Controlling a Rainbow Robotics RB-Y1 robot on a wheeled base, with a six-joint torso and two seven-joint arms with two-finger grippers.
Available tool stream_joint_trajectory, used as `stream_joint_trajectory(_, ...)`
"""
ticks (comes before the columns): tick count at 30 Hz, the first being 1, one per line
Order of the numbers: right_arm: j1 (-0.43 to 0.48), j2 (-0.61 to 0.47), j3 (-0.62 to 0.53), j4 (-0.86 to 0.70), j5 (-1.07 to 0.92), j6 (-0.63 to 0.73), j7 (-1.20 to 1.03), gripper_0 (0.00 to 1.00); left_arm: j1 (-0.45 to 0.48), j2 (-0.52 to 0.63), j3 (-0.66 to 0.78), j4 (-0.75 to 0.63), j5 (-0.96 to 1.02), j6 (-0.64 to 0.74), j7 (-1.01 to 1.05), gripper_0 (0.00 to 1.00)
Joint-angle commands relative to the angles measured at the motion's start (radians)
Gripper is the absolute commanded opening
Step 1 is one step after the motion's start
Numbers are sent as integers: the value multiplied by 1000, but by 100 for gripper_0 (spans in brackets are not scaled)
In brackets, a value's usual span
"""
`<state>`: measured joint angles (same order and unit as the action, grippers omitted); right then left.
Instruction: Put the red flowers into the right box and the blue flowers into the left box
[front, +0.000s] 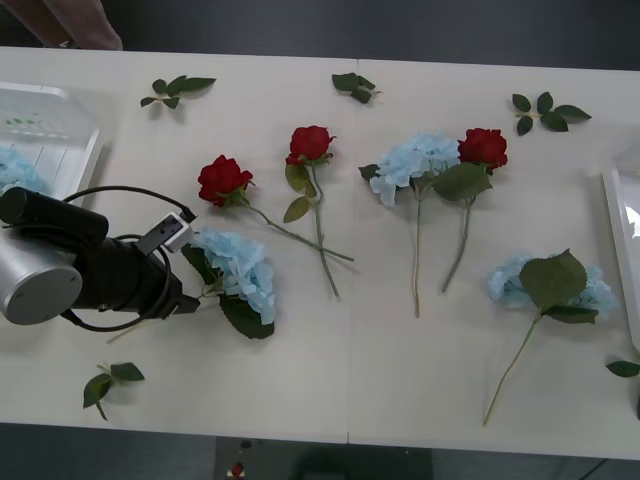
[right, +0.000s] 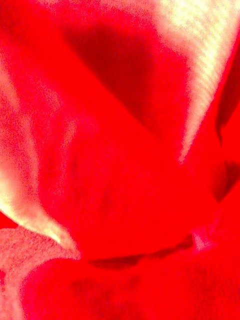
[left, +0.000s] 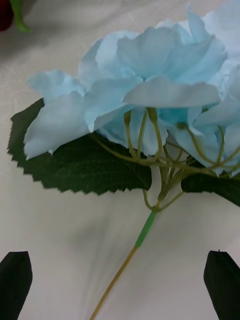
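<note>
**Left gripper lined up on a blue hydrangea stem**

We have our left gripper (left: 120, 285) low over the white table (front: 400, 380), its two black fingers (left: 15, 282) spread wide apart with nothing between them but the thin stem of a blue hydrangea (front: 238, 268). That flower lies on the near left part of the table, just beside the gripper, head pointing away from us. The left box (front: 60, 140) sits at the far left edge with some blue petals already inside; the right box (front: 618, 230) is at the right edge.

We judge the flower to be very light and floppy: the petal cluster is soft fabric and would crush or slip, and the big serrated leaf (left: 75, 165) gives no firm hold. The bare stem (left: 145, 231) just below the head looks stiffest, so we would close there.

Our right wrist camera sees red petal (right: 120, 175) pressed close; we cannot tell how the right gripper's fingers stand. Three red roses (front: 222, 178) lie mid-table.
</note>
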<state>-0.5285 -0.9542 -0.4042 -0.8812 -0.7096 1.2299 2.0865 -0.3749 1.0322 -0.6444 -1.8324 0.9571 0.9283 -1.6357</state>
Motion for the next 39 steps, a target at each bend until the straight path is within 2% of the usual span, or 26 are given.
stream_joint_trajectory(1,-10,-26,24,62,-33,-67,47,0,-62,-24,-46,38,-17,-63,-30,100)
stream_joint_trajectory(4,-10,-21,65,116,-51,-130,53,0,-79,-46,-67,62,-35,-75,-32,100)
stream_joint_trajectory(9,-8,-17,102,151,-67,-174,60,12,-82,-49,-92,64,-60,-75,-32,100)
stream_joint_trajectory(11,-5,-17,105,151,-67,-176,60,28,-88,-47,-113,65,-69,-75,-30,100)
stream_joint_trajectory(13,-4,-18,104,151,-68,-176,66,53,-91,-47,-126,67,-77,-77,-30,100)
stream_joint_trajectory(14,-4,-17,104,151,-70,-176,67,75,-91,-47,-132,67,-81,-77,-32,100)
stream_joint_trajectory(15,-2,-18,104,151,-70,-176,70,88,-93,-47,-132,67,-84,-77,-32,100)
stream_joint_trajectory(16,-4,-18,100,150,-71,-174,73,96,-93,-47,-136,67,-89,-77,-35,100)
stream_joint_trajectory(18,-2,-18,91,146,-77,-171,75,100,-91,-47,-141,67,-104,-78,-38,100)
stream_joint_trajectory(21,-4,-18,67,111,-76,-130,69,100,-93,-47,-164,68,-158,-97,-41,100)
stream_joint_trajectory(28,-4,-18,-50,-54,-25,114,35,100,-96,-47,-196,68,-216,-137,-24,100)
stream_joint_trajectory(34,-2,-8,-68,-197,-34,296,-94,100,-101,-47,-224,76,-219,-138,-12,98)
stream_joint_trajectory(37,-2,31,-70,-285,-33,379,-198,100,-101,-47,-227,77,-221,-138,-9,96)
stream_joint_trajectory(39,-4,68,-68,-357,-25,442,-293,100,-101,-47,-232,79,-222,-138,-7,91)
